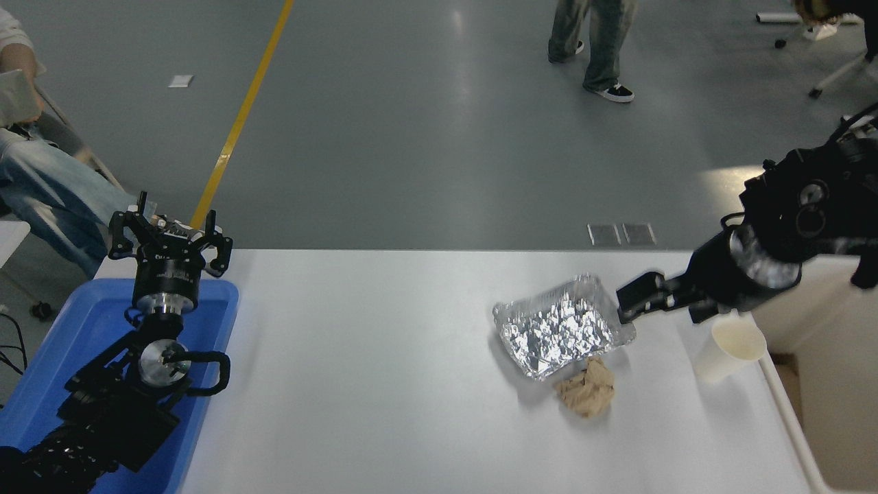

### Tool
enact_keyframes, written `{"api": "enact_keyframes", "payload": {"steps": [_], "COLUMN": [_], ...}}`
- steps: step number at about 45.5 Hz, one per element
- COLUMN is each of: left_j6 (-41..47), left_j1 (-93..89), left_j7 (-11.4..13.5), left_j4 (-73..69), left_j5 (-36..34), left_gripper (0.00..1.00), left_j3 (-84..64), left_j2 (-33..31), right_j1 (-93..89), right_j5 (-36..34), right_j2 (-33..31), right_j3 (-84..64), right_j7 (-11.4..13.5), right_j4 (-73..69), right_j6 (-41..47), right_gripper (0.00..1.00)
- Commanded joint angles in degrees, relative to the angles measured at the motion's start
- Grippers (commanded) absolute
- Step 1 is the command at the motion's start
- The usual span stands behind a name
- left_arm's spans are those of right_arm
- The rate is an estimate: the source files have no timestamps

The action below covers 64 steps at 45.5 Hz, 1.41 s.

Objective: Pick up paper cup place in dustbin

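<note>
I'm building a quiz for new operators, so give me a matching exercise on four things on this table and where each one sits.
Things:
1. paper cup
2. foil tray
3. brown paper wad
4. blue tray

Places:
A. at the table's left end, under the parked left gripper
B. near the table's right edge, below the right arm
C. just in front of the foil tray
D. right of centre, beside the right gripper

Pairs: 1-B, 2-D, 3-C, 4-A

Light was bright and even from overhead, with pale glare streaks on the grey floor (466, 123). The foil tray (559, 328), just beyond the right gripper (634, 302) jaws, glittered harshly. That gripper was motion-blurred (edges smeared); soft shadows lay on the white table (370, 384).
</note>
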State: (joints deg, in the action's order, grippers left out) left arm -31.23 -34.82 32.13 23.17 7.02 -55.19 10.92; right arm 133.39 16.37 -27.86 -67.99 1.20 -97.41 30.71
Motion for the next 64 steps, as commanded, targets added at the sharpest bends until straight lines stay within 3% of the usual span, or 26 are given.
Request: {"api": "enact_keyframes", "payload": {"steps": [1, 23, 47, 51, 53, 57, 64], "left_j6": [0.0, 0.0, -0.1, -0.1, -0.1, -0.1, -0.1], "left_j1": [0.0, 0.0, 0.0, 0.0, 0.0, 0.0, 0.0], "left_j7": [0.0, 0.0, 0.0, -0.1, -0.1, -0.1, -0.1], "left_j4": [0.0, 0.0, 0.0, 0.0, 0.0, 0.0, 0.0], "left_j5": [0.0, -0.1, -0.1, -0.1, -0.1, -0.1, -0.1], "left_gripper": [0.99, 0.99, 0.99, 0.99, 0.99, 0.99, 0.99], "left_j3": [0.0, 0.0, 0.0, 0.0, 0.1, 0.1, 0.1], "left_j2": [0.0, 0.1, 0.1, 0.1, 0.1, 0.1, 0.1], "right_j1": [10.7, 10.6, -2.5, -6.6, -9.1, -13.0, -21.3], "right_j5": [-1.8, -1.5, -0.6, 3.7, 10.9, 19.0, 22.6], "right_j2": [2.7, 3.5, 6.1, 5.6, 4.6, 0.5, -1.6], "right_j3": [-4.3, -5.3, -3.5, -4.1, -4.9, -5.2, -5.1], "right_j7": [-0.1, 0.4, 0.6, 0.6, 0.6, 0.6, 0.6], "right_j4": [-2.6, -2.6, 5.8, 8.8, 10.6, 13.6, 20.2], "right_j6": [6.5, 7.2, -1.9, -4.8, -5.7, -6.9, -9.8], "right_gripper": [1.0, 1.0, 1.0, 1.0, 1.0, 1.0, 1.0]}}
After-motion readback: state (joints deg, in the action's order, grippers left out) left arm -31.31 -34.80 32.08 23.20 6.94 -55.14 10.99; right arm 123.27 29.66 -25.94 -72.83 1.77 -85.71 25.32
